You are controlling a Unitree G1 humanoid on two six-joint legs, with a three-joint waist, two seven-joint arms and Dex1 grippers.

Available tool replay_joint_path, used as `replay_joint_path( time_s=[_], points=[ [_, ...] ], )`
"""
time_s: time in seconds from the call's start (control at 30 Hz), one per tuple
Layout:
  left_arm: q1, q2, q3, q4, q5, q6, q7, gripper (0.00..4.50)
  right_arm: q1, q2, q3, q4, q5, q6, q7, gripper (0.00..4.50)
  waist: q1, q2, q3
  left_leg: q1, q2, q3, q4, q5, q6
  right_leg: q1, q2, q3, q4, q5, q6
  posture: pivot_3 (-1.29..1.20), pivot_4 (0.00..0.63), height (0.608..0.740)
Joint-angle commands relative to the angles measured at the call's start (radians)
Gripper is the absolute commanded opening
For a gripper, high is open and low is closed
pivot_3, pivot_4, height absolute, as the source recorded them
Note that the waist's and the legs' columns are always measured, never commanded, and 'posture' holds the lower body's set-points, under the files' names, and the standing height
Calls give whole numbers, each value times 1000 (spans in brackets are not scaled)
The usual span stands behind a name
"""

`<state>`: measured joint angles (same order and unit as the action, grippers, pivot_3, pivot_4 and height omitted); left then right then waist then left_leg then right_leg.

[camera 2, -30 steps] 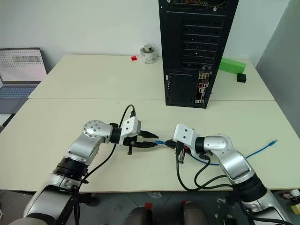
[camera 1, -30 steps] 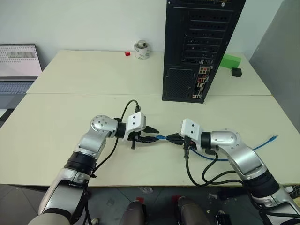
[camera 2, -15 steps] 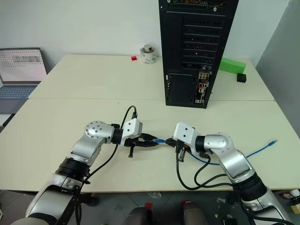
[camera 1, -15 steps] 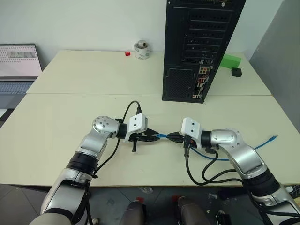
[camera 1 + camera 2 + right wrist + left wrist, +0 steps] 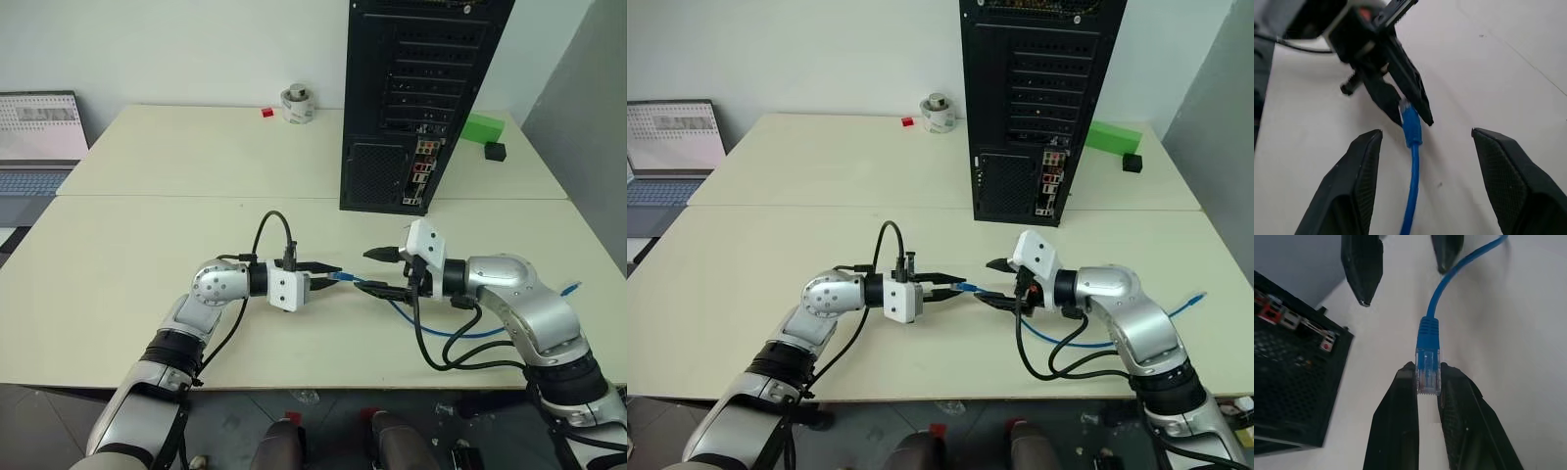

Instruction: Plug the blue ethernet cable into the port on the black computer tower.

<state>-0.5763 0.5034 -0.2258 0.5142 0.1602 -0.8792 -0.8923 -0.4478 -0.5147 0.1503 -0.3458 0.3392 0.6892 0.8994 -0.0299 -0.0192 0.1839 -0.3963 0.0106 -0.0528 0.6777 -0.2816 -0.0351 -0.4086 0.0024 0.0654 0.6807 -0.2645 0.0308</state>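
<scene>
Left hand (image 5: 1427,382) pinched the cable (image 5: 1459,269) by its clear plug, above the table (image 5: 147,245); right hand (image 5: 1422,147) spread, empty; cord light, limp, so grip belonged at the stiff plug; tower (image 5: 416,98) well apart.

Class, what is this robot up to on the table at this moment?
A handover is under way. The left gripper is shut on the clear plug of the blue cable, held above the table. The right gripper stands open beside it, gripping nothing. The cable trails off toward the table's right edge. The tower stands farther back, and its port strip is not yet reached.
</scene>
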Motion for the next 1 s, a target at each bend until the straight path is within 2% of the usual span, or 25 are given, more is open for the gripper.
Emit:
replay_joint_path(
  time_s=[0.03,0.17,0.47,0.57,0.9,1.0],
  points=[
    [-36,10,46,49,145,-200,204,299,-2,52,-71,-64,107,112,-70,2969,1,0,0,0,0,0,0,0,0,0,0,0,0,0,0,0,150,740],
    [-64,27,65,94,308,-340,390,299,-6,106,-93,-57,159,171,-134,2969,1,0,0,0,-1,0,0,0,0,0,-1,-2,0,0,0,0,150,740],
    [-117,67,41,160,486,-394,634,299,-23,126,-89,-29,213,194,-166,2969,0,0,0,-1,-2,0,0,0,0,0,1,-3,0,0,0,0,150,740],
    [-124,77,27,166,517,-395,687,299,-28,129,-86,-21,223,195,-173,2510,0,0,0,-1,-2,0,0,0,0,0,1,-3,0,0,0,0,150,740],
    [-128,95,-17,141,553,-387,771,298,-58,159,-76,17,233,188,-201,36,0,0,0,-1,-2,0,0,0,0,0,1,-4,0,0,0,0,150,740],
    [-128,97,-23,134,557,-378,785,298,-62,158,-66,22,232,187,-200,0,-1,0,0,-1,-2,0,0,0,0,0,1,-4,0,0,0,0,150,740]
  ],
)
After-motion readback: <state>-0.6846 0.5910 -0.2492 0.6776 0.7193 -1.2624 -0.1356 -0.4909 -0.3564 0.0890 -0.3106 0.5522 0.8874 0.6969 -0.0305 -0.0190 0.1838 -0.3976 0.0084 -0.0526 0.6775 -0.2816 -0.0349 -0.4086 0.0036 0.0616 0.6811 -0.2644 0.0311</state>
